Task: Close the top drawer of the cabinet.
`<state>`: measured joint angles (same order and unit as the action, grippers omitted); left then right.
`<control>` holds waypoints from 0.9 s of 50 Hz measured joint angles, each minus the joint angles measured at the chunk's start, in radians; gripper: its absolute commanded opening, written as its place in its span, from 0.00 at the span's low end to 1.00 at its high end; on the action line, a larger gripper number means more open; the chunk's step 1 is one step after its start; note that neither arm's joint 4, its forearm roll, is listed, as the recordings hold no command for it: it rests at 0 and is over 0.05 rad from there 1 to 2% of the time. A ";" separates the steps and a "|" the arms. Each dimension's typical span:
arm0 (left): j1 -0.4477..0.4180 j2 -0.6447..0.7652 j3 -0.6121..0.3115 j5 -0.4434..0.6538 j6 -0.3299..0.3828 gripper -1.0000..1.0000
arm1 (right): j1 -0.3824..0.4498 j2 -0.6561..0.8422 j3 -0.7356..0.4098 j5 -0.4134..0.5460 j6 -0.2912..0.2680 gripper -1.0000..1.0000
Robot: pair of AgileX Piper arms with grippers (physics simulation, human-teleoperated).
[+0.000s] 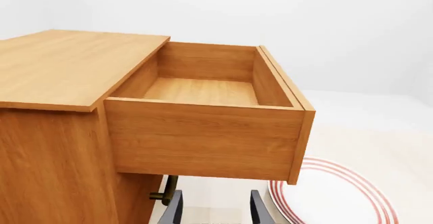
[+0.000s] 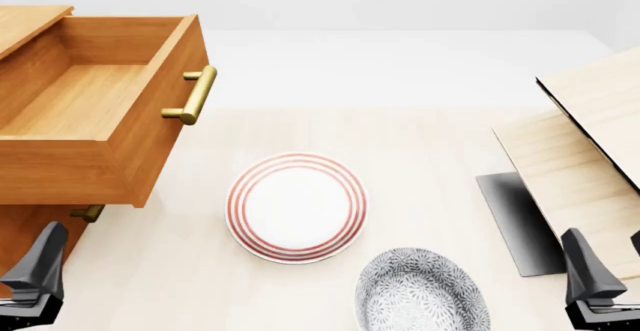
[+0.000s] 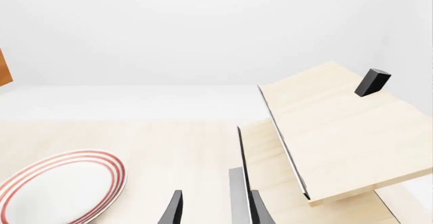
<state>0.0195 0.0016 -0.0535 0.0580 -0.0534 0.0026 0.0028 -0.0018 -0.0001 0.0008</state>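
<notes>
Top drawer (image 2: 95, 110) pulled out, ahead of the empty, parted left hand (image 1: 215, 209).

Both hands (image 2: 30, 282) (image 2: 600, 282) have dark grey, angular, tapered fingers

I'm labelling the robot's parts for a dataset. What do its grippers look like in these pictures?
Both look alike: the left gripper and right gripper have dark charcoal-grey, matte fingers, flat and angular, tapering to blunt tips. No cables, markings or logos show. Only the fingers are in view, not the arms behind them.
</notes>
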 measured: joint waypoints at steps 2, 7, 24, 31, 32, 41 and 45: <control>-0.002 0.003 0.003 -0.005 0.012 1.00 | 0.000 0.001 -0.001 0.000 -0.001 1.00; -0.011 0.003 -0.001 -0.002 0.036 1.00 | -0.001 0.002 -0.002 -0.001 -0.002 1.00; -0.064 0.000 -0.062 0.009 0.109 1.00 | -0.001 0.001 -0.004 0.002 -0.008 1.00; -0.083 -0.001 -0.111 0.018 0.137 1.00 | -0.001 0.000 -0.003 0.002 -0.005 1.00; -0.086 -0.001 -0.119 0.020 0.141 1.00 | -0.001 0.000 -0.003 0.002 -0.005 1.00; -0.108 -0.001 -0.208 0.051 0.165 1.00 | -0.001 0.000 -0.004 0.002 -0.003 1.00; -0.120 0.000 -0.251 0.067 0.173 1.00 | -0.001 0.000 -0.004 0.002 -0.003 1.00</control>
<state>-0.1004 0.0016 -0.3042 0.1253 0.1197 0.0018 0.0025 -0.0054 0.0023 -0.0019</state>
